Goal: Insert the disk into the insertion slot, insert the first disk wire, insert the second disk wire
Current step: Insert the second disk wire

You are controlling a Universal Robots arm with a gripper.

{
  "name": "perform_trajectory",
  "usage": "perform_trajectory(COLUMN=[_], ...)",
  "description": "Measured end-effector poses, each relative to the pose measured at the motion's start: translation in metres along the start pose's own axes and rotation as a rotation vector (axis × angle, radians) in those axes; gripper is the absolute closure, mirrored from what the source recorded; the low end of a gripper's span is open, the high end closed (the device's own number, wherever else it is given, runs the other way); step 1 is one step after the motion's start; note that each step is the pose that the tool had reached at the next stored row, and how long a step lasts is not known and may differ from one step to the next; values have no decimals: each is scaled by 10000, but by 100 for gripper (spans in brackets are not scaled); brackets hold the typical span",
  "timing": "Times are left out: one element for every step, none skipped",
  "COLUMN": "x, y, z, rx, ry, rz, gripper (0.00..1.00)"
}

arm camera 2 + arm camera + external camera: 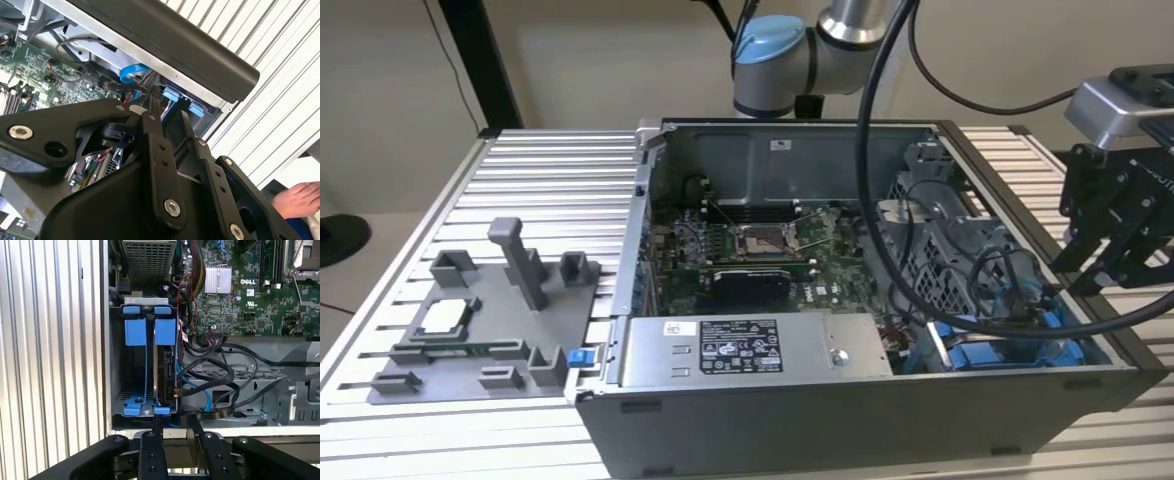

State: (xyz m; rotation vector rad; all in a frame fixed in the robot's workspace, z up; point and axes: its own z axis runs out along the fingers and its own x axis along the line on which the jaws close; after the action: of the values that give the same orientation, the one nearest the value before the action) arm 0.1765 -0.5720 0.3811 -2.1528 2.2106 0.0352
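The disk stands edge-on in the inner bay of the insertion slot, its blue caddy tabs showing at both ends. The bay beside it holds only a blue caddy frame. Black wires and a thin blue wire curl up to the disk's edge near a small connector; I cannot tell whether they are plugged in. My gripper hovers just outside the case wall in front of the bay, open with nothing between its fingers. In the exterior view the gripper hangs beyond the case's right side, above the blue caddy.
The open computer case lies on a slatted metal table. A grey power-supply box and the motherboard fill its middle. Thick black cables loop over the case. A grey fixture sits at the exterior view's left. A person's hand rests nearby.
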Motion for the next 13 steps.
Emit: perform_trajectory(x=[-2, -3, -3, -3, -3, -3, -3, -3, -3, -3, -3, -4, -3], y=[-1, -6, -13, -19, -25, -30, -37, -45, -56, -69, -81, -85, -85], z=[0, 1, 4, 9, 16, 19, 23, 28, 34, 38, 42, 43, 43], rx=[0, 0, 0, 0, 0, 0, 0, 0, 0, -1, -6, -7, -7], ry=[1, 1, 2, 1, 0, 3, 3, 3, 2, 1, 0, 1, 2], rz=[1, -1, -2, 0, 0, -2, -2, -1, -1, -1, -1, -1, 0], gripper=[0, 0, 0, 0, 0, 0, 0, 0, 0, 0, 0, 0, 0])
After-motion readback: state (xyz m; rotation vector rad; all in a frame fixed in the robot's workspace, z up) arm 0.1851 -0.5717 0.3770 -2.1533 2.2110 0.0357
